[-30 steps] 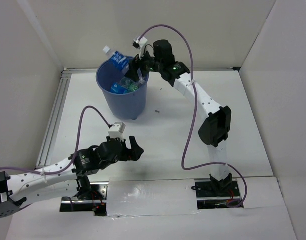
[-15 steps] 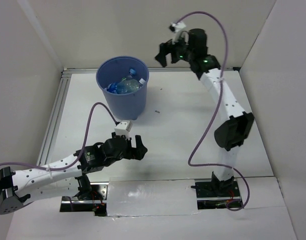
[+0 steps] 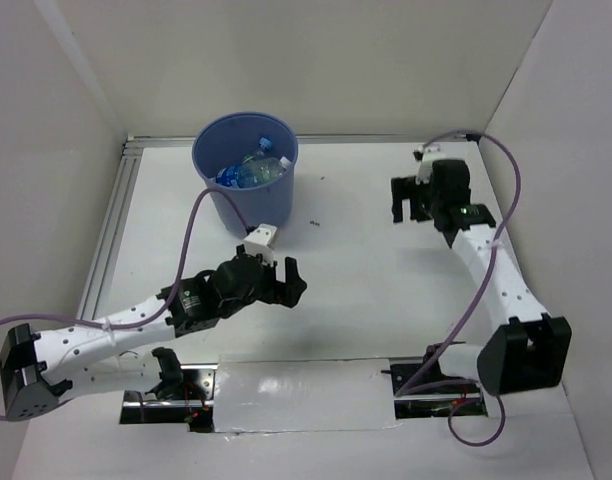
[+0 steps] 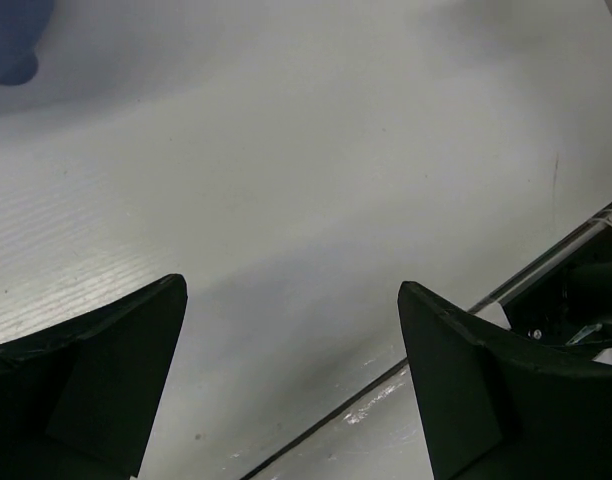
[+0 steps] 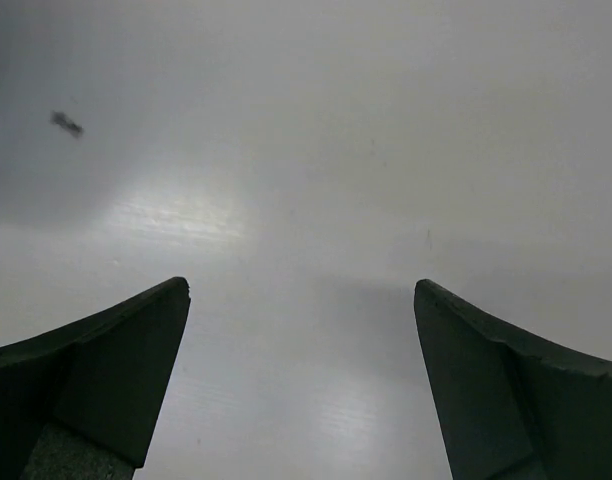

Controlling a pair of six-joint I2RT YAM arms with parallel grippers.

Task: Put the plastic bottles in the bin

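The blue bin (image 3: 248, 205) stands at the back left of the table. Several clear plastic bottles (image 3: 252, 170) with blue labels lie inside it, one with a white cap. No bottle shows on the table. My left gripper (image 3: 286, 283) is open and empty, well above the table in front of the bin. The left wrist view shows the gripper (image 4: 291, 290) with only bare table between its jaws and a corner of the bin (image 4: 11, 40) at top left. My right gripper (image 3: 407, 212) is open and empty over the right half of the table; in the right wrist view it (image 5: 301, 287) frames bare table.
A small dark speck (image 3: 314, 222) lies on the table right of the bin and shows in the right wrist view (image 5: 66, 123). A metal rail (image 3: 106, 240) runs along the left edge. White walls enclose the table. A taped strip (image 3: 306, 395) lies between the arm bases.
My right gripper held a bottle over the bin, let it go into the bin, then swung right and down over the table. My left gripper moved forward and to the right.
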